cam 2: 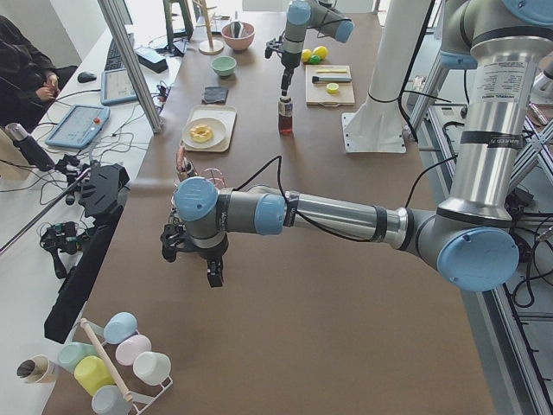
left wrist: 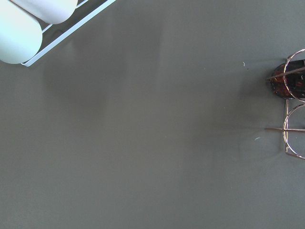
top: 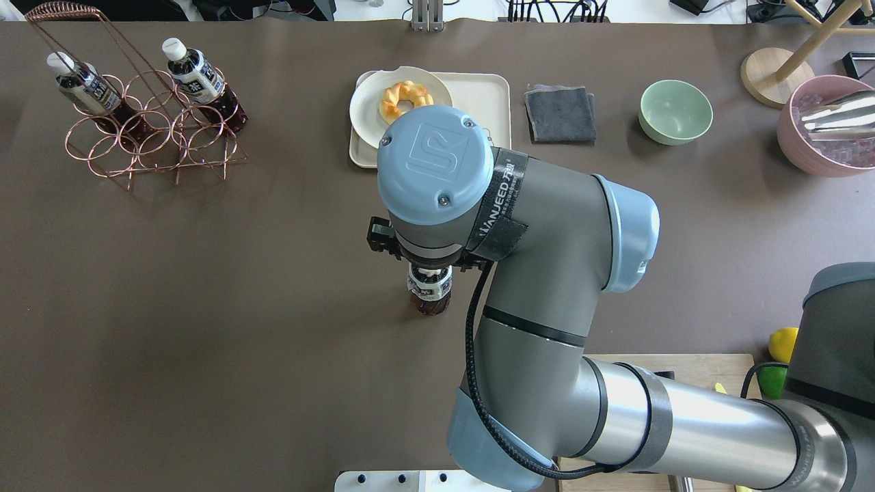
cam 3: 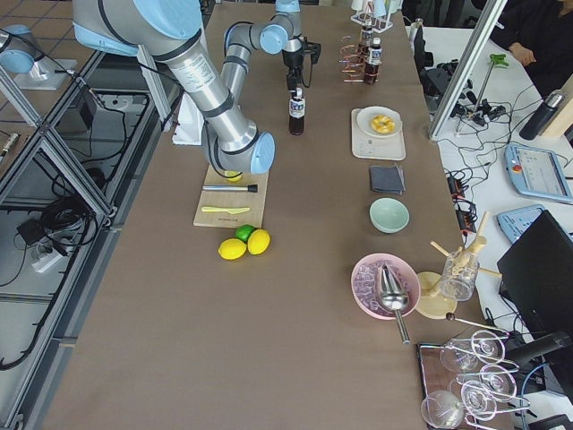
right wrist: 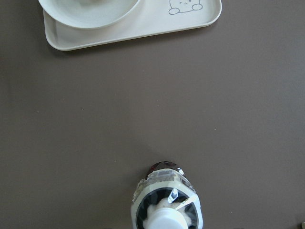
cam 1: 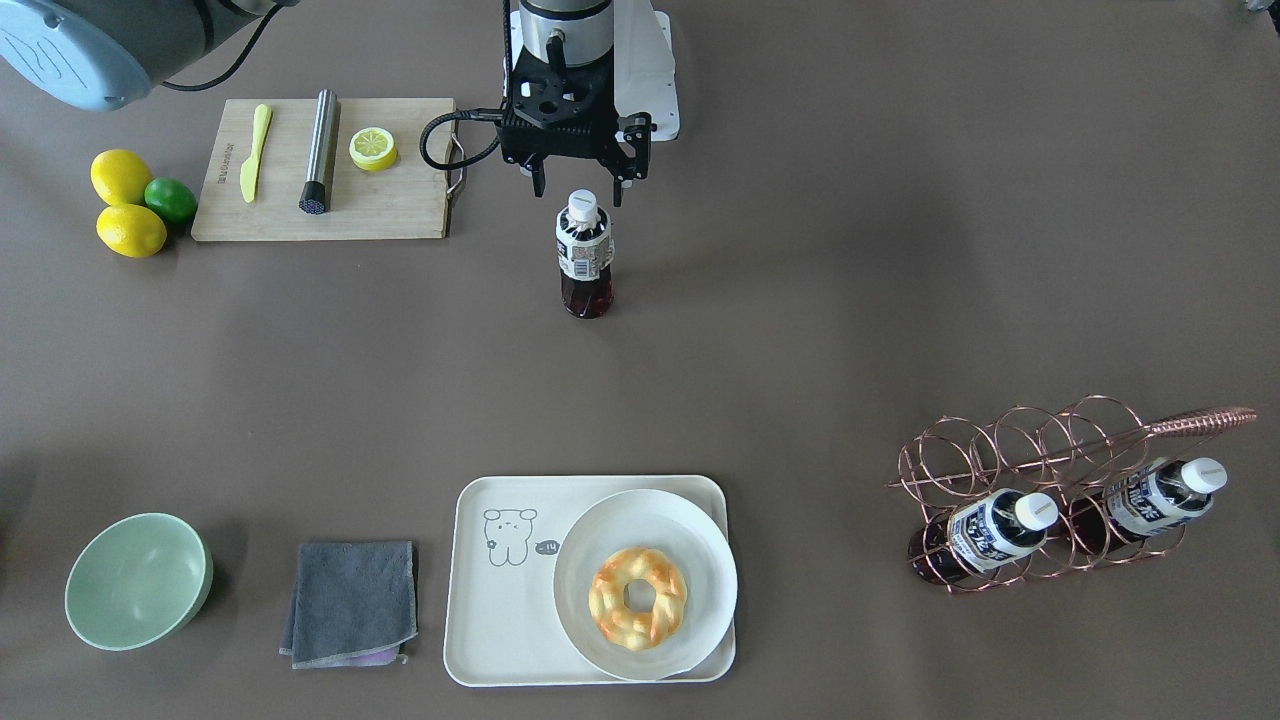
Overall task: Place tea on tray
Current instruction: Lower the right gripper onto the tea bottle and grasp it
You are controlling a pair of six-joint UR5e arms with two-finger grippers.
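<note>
Right gripper (cam 1: 578,188) fingers (cam 1: 537,183) spread open, empty, over the tea (cam 1: 585,262) at upper centre of frame; probably light, stiff, slick, so grip around its labelled upper half.

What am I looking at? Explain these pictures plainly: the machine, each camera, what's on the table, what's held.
Two robot arms stand at a brown table. Six cameras watch: one faces the robot, one looks over its shoulders, one sits at each table end, one rides each wrist. The right end effector hangs open just above the tea, a small bottle standing upright on the table; it grips nothing. The tray, across the table, carries a plate with a doughnut. Also there: a cutting board, lemons, a lime, a green bowl, a grey cloth, and a wire rack with two more bottles. The left end effector hovers near that rack; open or shut, I cannot tell.
</note>
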